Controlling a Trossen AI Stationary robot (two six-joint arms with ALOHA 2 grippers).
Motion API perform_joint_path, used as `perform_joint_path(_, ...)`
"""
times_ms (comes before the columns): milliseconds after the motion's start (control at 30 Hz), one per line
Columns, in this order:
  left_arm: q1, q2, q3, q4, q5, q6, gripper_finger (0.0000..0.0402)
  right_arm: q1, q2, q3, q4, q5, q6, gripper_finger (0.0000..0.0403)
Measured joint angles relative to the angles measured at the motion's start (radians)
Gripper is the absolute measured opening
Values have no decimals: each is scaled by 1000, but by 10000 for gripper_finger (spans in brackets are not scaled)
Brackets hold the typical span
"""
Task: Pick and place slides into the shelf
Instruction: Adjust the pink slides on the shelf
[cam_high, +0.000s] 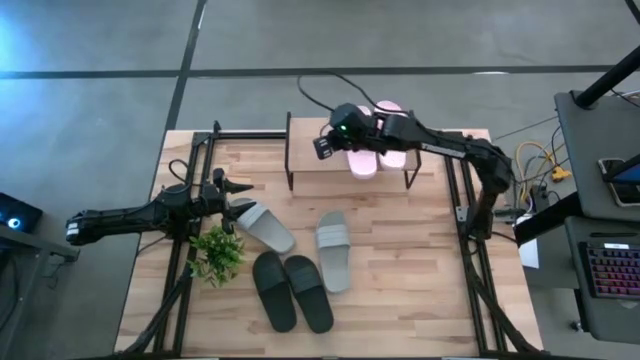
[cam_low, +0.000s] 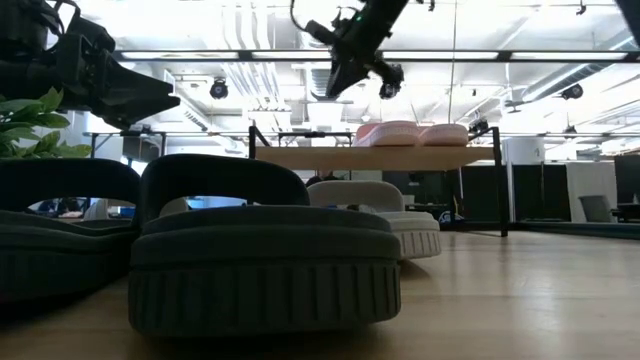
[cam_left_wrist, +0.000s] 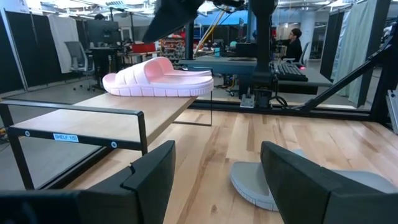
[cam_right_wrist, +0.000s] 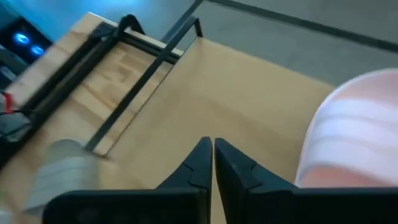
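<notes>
Two pale pink slides (cam_high: 365, 152) (cam_high: 392, 140) lie side by side, soles down, on the shelf's (cam_high: 320, 170) top board at the table's far side. My right gripper (cam_high: 322, 147) hangs shut above that board, just left of the pink slides (cam_right_wrist: 354, 130), and touches nothing. Two grey slides (cam_high: 265, 226) (cam_high: 333, 250) and two black slides (cam_high: 275, 290) (cam_high: 308, 290) lie on the tabletop. My left gripper (cam_left_wrist: 214, 180) waits open and level at the table's left, beside the nearer grey slide (cam_left_wrist: 252, 183).
A small green plant (cam_high: 217, 255) stands on the table near the left arm, next to the black slides. Black frame rails (cam_high: 190, 180) run along the table's left and right sides. Bare tabletop (cam_high: 410, 290) lies to the right of the slides.
</notes>
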Motion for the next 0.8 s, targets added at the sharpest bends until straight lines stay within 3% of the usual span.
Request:
perform_joint_path(133,0,0,0,0,0,0,223,-24,115,132,-73,13,-132,9)
perform_joint_path(300,0,0,0,0,0,0,223,-23,296,340,-300,129,-341,9)
perform_joint_path(500,0,0,0,0,0,0,223,-41,435,529,-450,137,-465,9)
perform_joint_path(800,0,0,0,0,0,0,223,-96,452,543,-497,134,-594,8)
